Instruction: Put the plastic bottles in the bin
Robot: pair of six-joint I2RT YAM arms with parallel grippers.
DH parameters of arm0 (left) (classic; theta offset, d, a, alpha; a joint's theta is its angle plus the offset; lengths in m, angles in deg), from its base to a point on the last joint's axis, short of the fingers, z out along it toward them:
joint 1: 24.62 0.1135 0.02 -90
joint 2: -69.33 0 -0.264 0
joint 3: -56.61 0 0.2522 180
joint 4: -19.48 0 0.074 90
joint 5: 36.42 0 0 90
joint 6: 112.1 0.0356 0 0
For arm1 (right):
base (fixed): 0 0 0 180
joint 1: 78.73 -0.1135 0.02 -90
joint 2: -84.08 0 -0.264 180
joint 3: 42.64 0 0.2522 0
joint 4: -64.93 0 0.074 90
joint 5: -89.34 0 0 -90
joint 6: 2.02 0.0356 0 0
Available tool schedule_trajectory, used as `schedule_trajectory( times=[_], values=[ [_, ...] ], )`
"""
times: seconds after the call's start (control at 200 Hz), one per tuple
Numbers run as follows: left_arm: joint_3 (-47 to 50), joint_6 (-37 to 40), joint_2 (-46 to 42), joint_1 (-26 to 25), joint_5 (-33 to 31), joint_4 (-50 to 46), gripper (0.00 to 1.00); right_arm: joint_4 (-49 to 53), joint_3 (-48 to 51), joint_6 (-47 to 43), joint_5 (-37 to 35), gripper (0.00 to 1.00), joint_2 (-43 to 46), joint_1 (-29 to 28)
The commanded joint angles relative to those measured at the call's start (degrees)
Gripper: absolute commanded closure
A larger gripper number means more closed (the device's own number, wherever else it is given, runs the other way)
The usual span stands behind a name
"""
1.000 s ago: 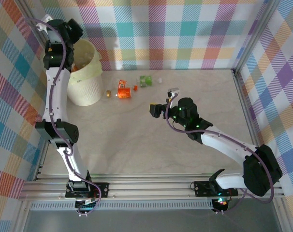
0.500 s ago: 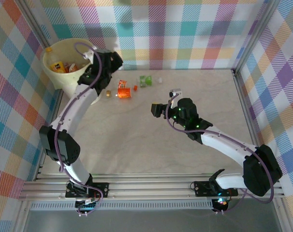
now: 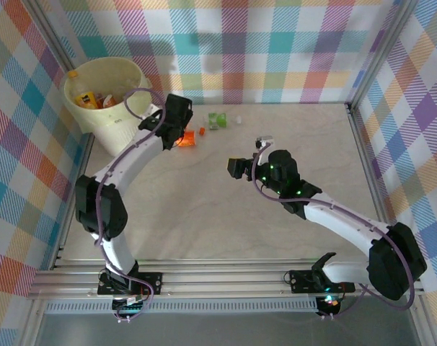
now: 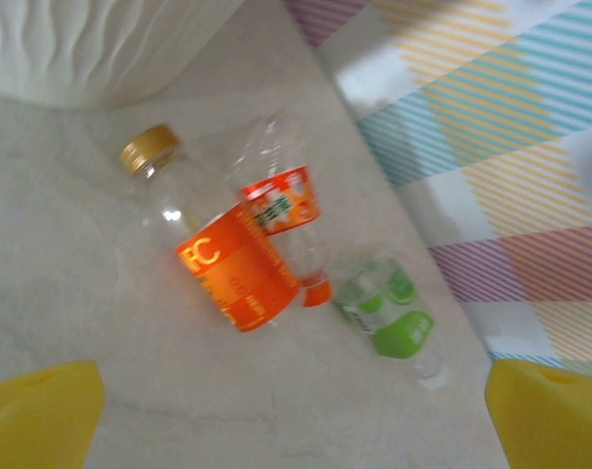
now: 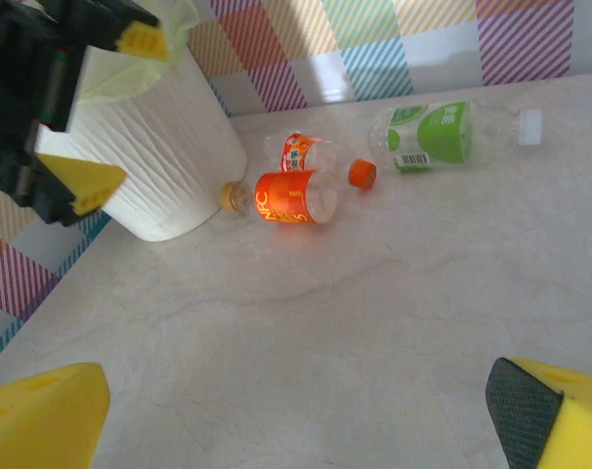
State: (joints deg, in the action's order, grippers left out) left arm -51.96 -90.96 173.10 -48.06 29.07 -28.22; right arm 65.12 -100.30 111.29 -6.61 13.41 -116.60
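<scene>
A pale marbled surface (image 3: pixel 204 216) sits inside bright checked walls (image 3: pixel 276 43). Nearest, the right claw (image 3: pixel 236 167) hangs over the middle of it, its yellow pads (image 5: pixel 42 415) spread wide with nothing between them. The loose bottles (image 3: pixel 187 141) lie well beyond it, farther and to the left.

The left claw (image 3: pixel 177 124) hovers right over them, also wide and empty, so the left arm looks the better placed for the next pick. In its wrist view the orange-labelled bottle (image 4: pixel 235 278) lies flat just ahead of the pads, with its gold cap pointing toward the bin (image 4: pixel 91 49). Its long axis runs diagonally to the line between the pads, so a wrist turn is probably needed to close across the body.

A crumpled red-labelled bottle (image 4: pixel 281 205) with an orange cap lies touching its far side. A green-labelled bottle (image 4: pixel 389 311) lies just to the right, apart. At the far left the pale-yellow bin already holds several bottles.
</scene>
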Motion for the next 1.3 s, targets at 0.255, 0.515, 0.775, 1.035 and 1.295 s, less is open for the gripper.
schedule_trajectory(
  times=[0.255, 0.515, 0.775, 1.035, 1.295],
  values=[
    [-11.02, -11.46, 16.67, 1.02, -0.61, -9.22, 0.04, 1.55, 2.01, 0.59, -0.31, 0.00, 4.04, -0.28],
    [-19.82, -13.34, 26.04, 2.19, -3.27, -12.73, 0.09, 4.09, 2.72, -0.34, -2.00, 0.00, 6.81, -0.26],
    [-26.79, -14.10, 32.43, 3.71, -4.07, -14.83, 0.11, 4.81, 3.59, -1.39, -3.54, 0.00, 8.95, -0.27],
    [-31.16, -15.58, 37.36, 4.71, -2.14, -16.60, 0.18, 5.12, 3.72, -1.35, -4.28, 0.00, 9.33, -0.26],
    [-27.11, -15.46, 37.21, 4.81, -0.32, -15.29, 0.26, 5.07, 3.79, -1.29, -4.66, 0.00, 8.90, -0.27]
  ],
)
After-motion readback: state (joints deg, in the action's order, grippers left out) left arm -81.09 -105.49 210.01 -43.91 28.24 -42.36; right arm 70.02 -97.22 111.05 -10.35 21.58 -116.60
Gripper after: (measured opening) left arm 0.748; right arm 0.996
